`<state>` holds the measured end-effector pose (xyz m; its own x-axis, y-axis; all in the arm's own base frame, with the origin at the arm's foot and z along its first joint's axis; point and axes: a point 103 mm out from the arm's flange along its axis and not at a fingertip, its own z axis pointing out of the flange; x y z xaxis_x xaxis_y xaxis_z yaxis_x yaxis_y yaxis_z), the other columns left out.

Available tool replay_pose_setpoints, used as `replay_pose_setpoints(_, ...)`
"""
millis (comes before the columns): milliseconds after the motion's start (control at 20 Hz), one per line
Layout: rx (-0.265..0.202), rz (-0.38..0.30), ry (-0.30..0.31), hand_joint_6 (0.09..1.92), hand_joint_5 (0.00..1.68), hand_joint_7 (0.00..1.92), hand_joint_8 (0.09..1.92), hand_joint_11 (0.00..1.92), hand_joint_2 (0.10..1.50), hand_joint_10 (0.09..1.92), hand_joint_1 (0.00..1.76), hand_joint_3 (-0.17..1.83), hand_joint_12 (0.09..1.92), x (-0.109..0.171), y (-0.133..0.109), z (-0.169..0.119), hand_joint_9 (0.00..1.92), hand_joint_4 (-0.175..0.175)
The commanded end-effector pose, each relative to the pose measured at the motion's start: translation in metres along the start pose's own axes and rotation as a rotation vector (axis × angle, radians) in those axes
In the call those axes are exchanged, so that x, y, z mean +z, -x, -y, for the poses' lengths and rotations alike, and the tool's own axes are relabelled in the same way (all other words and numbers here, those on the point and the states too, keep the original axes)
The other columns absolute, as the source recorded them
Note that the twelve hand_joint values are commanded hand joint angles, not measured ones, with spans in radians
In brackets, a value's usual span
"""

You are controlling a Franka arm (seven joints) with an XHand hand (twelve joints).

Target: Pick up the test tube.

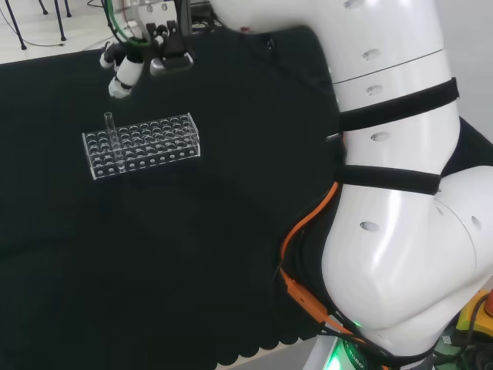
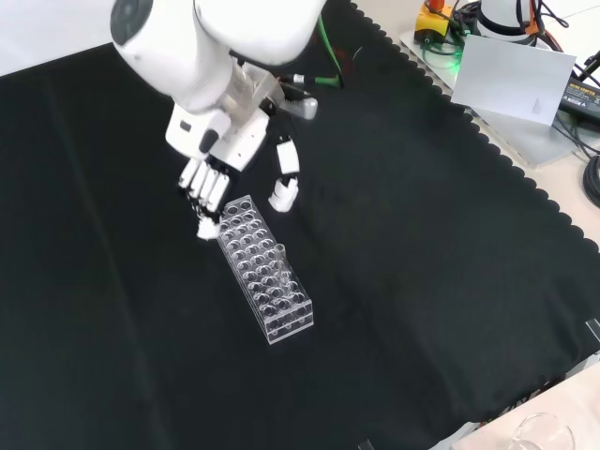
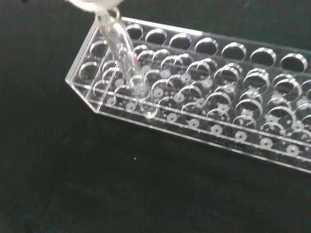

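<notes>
A clear test tube (image 1: 110,137) stands upright in a hole at the left end of a clear plastic rack (image 1: 146,145) in the head view. The hand (image 1: 127,65) hangs beyond the rack, open, with its fingers pointing down and nothing in them. In the front view the hand (image 2: 211,178) hovers at the far end of the rack (image 2: 267,286), its thumb (image 2: 286,183) spread to the right, and the test tube (image 2: 279,262) stands apart from it toward the near end. The wrist view looks down on the test tube (image 3: 121,53) in a hole near the end of the rack (image 3: 228,116).
Black cloth (image 1: 192,254) covers the bench around the rack. The arm's white links (image 1: 400,193) take up the right of the head view. In the front view, equipment and cables (image 2: 525,66) lie past the cloth's scalloped edge at the upper right.
</notes>
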<state>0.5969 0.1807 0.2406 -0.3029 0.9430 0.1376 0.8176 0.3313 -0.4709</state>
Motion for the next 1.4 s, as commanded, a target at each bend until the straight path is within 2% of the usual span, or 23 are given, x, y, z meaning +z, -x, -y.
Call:
replay_pose_setpoints(50, -0.026, 0.029, -0.065, 0.09, 0.25, 0.29, 0.8, 0.0, 0.73, 0.93, 0.84, 0.58, 1.48, 0.027, -0.016, -0.01, 0.21, -0.049)
replay_pose_setpoints(650, -0.054, 0.039, -0.1, 0.09, 0.34, 0.45, 0.82, 0.0, 0.71, 0.91, 0.87, 0.63, 1.53, 0.052, -0.035, -0.011, 0.29, -0.064)
replay_pose_setpoints(1050, -0.039, 0.125, -0.132, 0.1, 0.43, 0.57, 0.81, 0.03, 0.7, 0.89, 0.91, 0.65, 1.55, 0.066, -0.035, -0.026, 0.39, -0.083)
replay_pose_setpoints(1150, -0.023, 0.126, -0.121, 0.21, 0.47, 0.64, 0.79, 0.08, 0.69, 0.85, 0.93, 0.66, 1.53, 0.065, -0.033, -0.03, 0.45, -0.093)
replay_pose_setpoints(1300, -0.006, 0.126, -0.092, 0.62, 0.46, 0.76, 0.77, 0.17, 0.68, 0.81, 0.97, 0.69, 1.5, 0.059, -0.032, -0.034, 0.58, -0.121)
replay_pose_setpoints(1400, 0.0, 0.13, -0.071, 0.82, 0.48, 0.86, 0.76, 0.24, 0.67, 0.79, 0.99, 0.73, 1.49, 0.055, -0.034, -0.036, 0.67, -0.144)
